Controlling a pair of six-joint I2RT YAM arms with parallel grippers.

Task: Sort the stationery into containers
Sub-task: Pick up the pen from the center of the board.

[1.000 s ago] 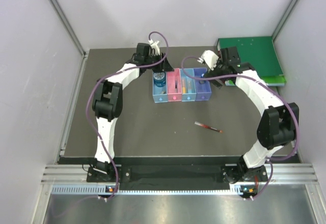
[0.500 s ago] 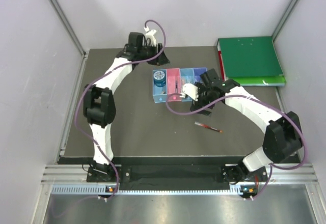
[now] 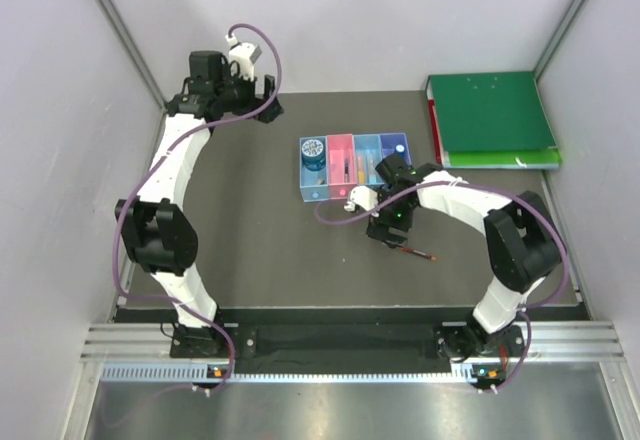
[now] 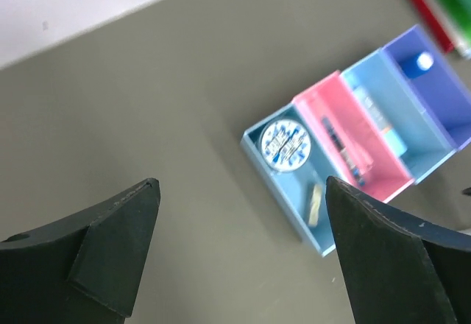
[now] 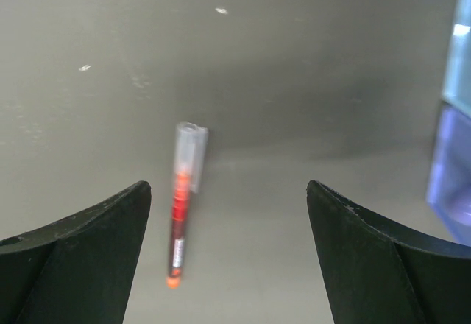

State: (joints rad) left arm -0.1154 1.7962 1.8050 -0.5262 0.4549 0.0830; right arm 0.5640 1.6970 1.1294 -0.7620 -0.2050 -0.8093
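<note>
Hovering above red pen (image 5: 182, 206), right gripper (image 5: 228, 185) spread, empty; left gripper (image 4: 242, 182) likewise; pen part-hidden overhead.

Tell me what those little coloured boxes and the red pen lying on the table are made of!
The small coloured rectangular trays look like thin, opaque plastic: nothing shows through their smooth walls. The red pen also seems to be plastic, with a clear cap you can see through and a red barrel. Looks alone can't prove it.
</note>
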